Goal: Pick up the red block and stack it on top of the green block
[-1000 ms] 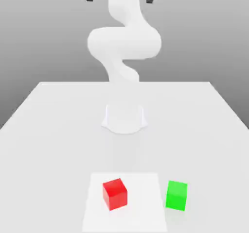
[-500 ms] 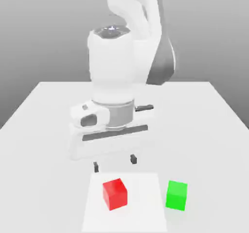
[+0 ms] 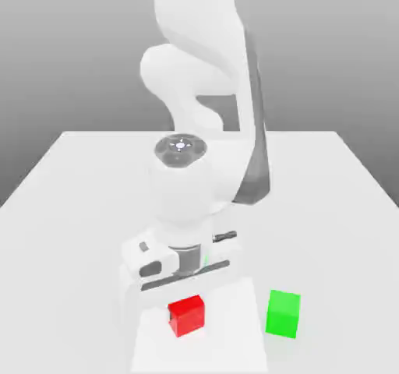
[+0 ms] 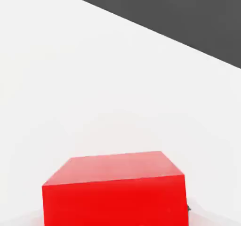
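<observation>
"Gripper [image 3: 187, 315] is where, and is it open?"

"It is down at the red block [image 3: 187, 316], and it is closed on this block. In the exterior view, one dark fingertip [image 3: 171, 315] lies against the block's side, at the exterior view's left. In the hand view, a small dark piece shows just beside the block's edge."

"And the other fingertip?"

"In the exterior view I cannot make it out; the block and the white hand [image 3: 183, 287] cover that part. The hand view cuts off the block's lower part. If the block touches the white square [image 3: 234, 341], I cannot tell."

"Where is the green block [image 3: 283, 314]?"

"On the table [image 3: 327, 271], apart from the red one, toward the exterior view's right."
</observation>
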